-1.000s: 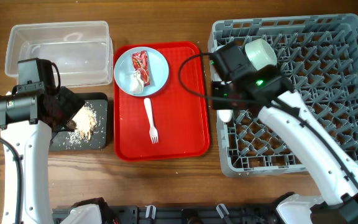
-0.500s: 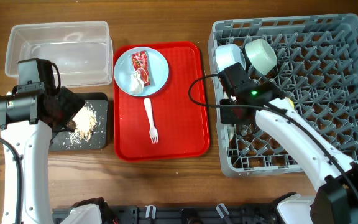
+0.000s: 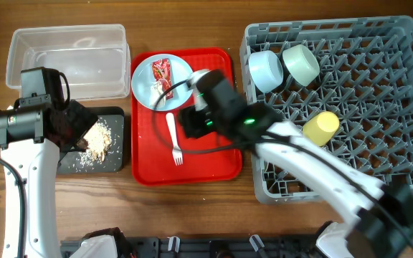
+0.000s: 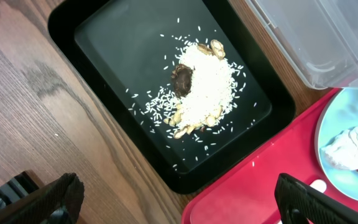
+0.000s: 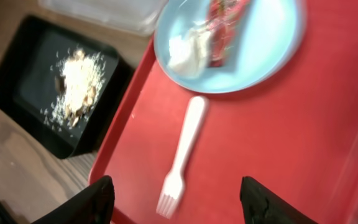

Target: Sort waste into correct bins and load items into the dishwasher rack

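Note:
My right gripper (image 3: 191, 120) (image 5: 176, 186) hangs open over the red tray, its fingers either side of the white fork (image 3: 173, 140) (image 5: 182, 149) without touching it. Behind the fork, a light blue plate (image 3: 181, 86) (image 5: 260, 56) holds the red wrapper (image 3: 161, 72) (image 5: 225, 25) and white tissue (image 3: 156, 93) (image 5: 188, 46). My left gripper (image 3: 77, 129) (image 4: 176, 190) is wide open and empty above the black tray (image 3: 117, 161) (image 4: 104, 37), which holds the food scraps (image 3: 99, 140) (image 4: 201, 87). The grey rack (image 3: 378, 107) holds a blue bowl (image 3: 266, 70), green bowl (image 3: 301, 64) and yellow cup (image 3: 321, 127).
The clear tub (image 3: 67, 57) (image 4: 328, 37) stands behind the black tray at the far left. The red tray (image 3: 214, 158) (image 5: 291, 143) lies between the bins and the rack. My right arm stretches from the front right across the rack's near left corner.
My right arm has swung left from the rack to above the red tray, and its jaws have opened. The blue bowl and yellow cup now show in the rack. The left arm is still.

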Action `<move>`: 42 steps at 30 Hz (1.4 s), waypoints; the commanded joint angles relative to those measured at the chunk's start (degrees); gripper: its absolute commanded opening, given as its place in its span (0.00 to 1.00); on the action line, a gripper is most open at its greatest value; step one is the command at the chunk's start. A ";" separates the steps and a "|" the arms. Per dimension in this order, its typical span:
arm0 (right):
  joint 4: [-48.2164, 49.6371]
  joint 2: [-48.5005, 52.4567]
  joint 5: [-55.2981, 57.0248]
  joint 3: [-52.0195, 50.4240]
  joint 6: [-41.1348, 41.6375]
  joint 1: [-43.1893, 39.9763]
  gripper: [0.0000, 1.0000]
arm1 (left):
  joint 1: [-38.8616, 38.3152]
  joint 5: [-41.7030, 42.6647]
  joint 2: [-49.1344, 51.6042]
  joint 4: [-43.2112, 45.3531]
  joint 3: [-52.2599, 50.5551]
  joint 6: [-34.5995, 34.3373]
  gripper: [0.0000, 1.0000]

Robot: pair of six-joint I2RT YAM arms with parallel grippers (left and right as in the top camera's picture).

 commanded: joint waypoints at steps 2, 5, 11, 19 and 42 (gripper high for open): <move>5.11 13.42 9.18 0.63 -0.50 7.50 0.67 | 0.26 -0.09 -0.04 0.15 0.15 0.07 1.00; 9.31 21.18 9.86 0.63 -0.20 9.25 0.60 | 0.26 -0.04 -0.04 0.13 0.15 0.04 1.00; 2.64 25.92 18.80 0.63 4.26 8.98 0.24 | 0.26 -0.07 -0.04 0.15 0.15 0.04 1.00; -10.34 12.92 17.25 0.70 7.54 6.03 0.04 | 0.26 0.85 -0.04 0.17 0.15 0.04 1.00; -25.49 -11.56 13.44 -5.77 -2.84 -20.26 0.55 | -3.30 6.99 -0.04 2.47 0.15 5.77 1.00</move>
